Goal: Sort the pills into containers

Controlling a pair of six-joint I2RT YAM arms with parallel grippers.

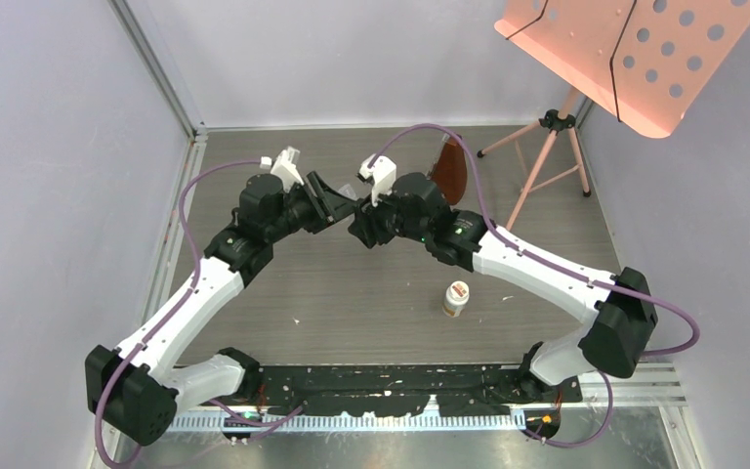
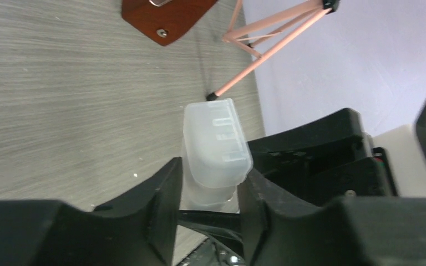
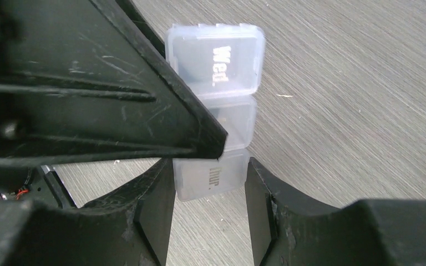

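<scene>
The containers [image 3: 216, 178] are one clear plastic strip box held above the table between both grippers. My right gripper [image 3: 209, 163] is shut on its end compartment marked "Thur.". The "Wed." lid [image 3: 216, 61] is at the far end of the strip. One finger of the left gripper [image 3: 144, 111] lies across the middle compartment. In the left wrist view my left gripper [image 2: 213, 166] is shut on the box [image 2: 213, 144], a finger against each side. From above, the two grippers [image 1: 337, 210] [image 1: 361, 217] meet at the table's middle back. No pills show clearly.
A white pill bottle [image 1: 456, 298] with an orange label stands on the table right of centre. A brown wooden piece [image 1: 451, 168] lies at the back. A pink music stand's tripod [image 1: 547, 147] is at the back right. Walls close in the left and back.
</scene>
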